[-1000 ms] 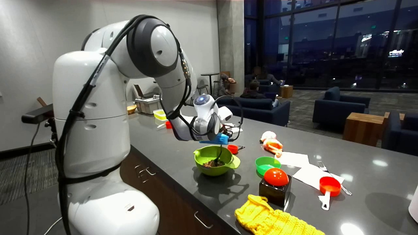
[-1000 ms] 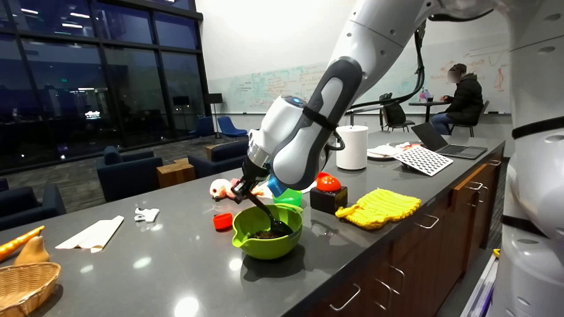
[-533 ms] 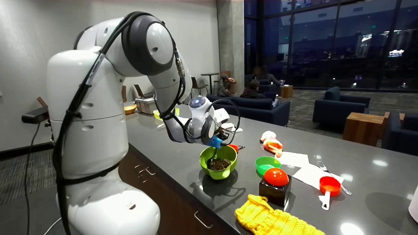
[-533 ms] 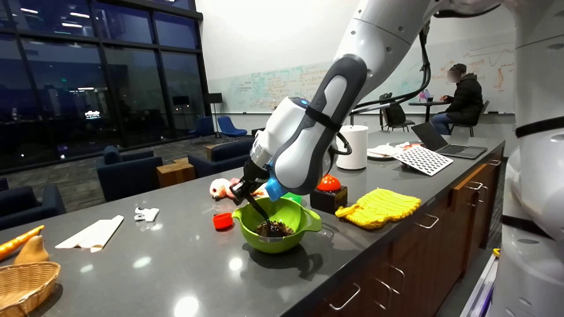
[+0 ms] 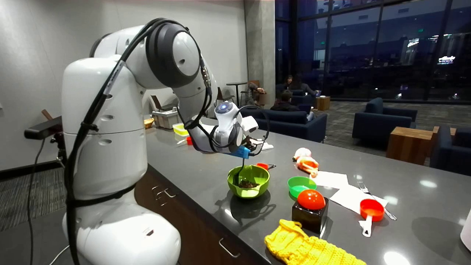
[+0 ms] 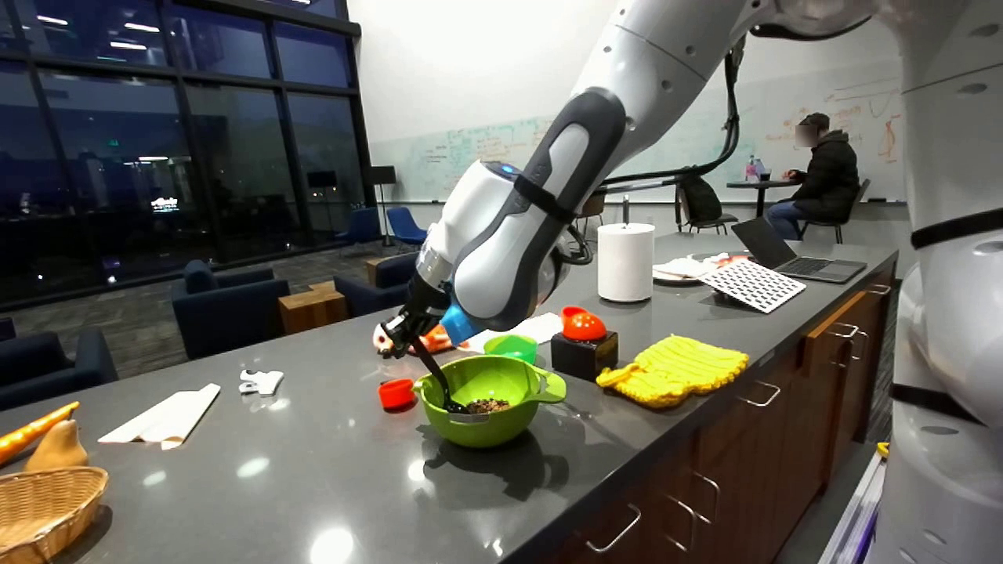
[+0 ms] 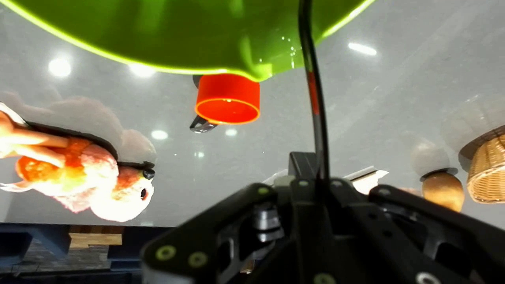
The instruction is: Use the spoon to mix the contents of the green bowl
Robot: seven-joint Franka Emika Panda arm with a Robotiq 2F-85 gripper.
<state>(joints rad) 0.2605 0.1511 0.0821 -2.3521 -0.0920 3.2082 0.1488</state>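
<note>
The lime-green bowl [image 5: 254, 191] stands on the grey counter in both exterior views [image 6: 486, 429]. It holds dark brown bits [image 6: 487, 406]. Its inner wall and rim fill the top of the wrist view [image 7: 158, 35]. My gripper [image 6: 401, 335] is above the bowl's rim and shut on the black spoon's handle [image 6: 433, 370]. In the wrist view the fingers [image 7: 317, 185] close on the thin handle [image 7: 313, 86]. The spoon tilts down into the bowl, its head at the wall beside the bits; it also shows in an exterior view [image 5: 238, 173]. The head is out of the wrist view.
A red cup [image 7: 229, 98] stands close beside the bowl's spout. A small green dish [image 5: 301, 187], a black box with a red dome [image 5: 311, 211] and a yellow knitted cloth [image 6: 675, 372] lie nearby. A pink toy [image 7: 94, 173] lies farther off.
The bowl has turned, its handle swinging round. The spoon's head has swept across the bits to another side of the bowl. The gripper has shifted and risen slightly, still holding the spoon.
</note>
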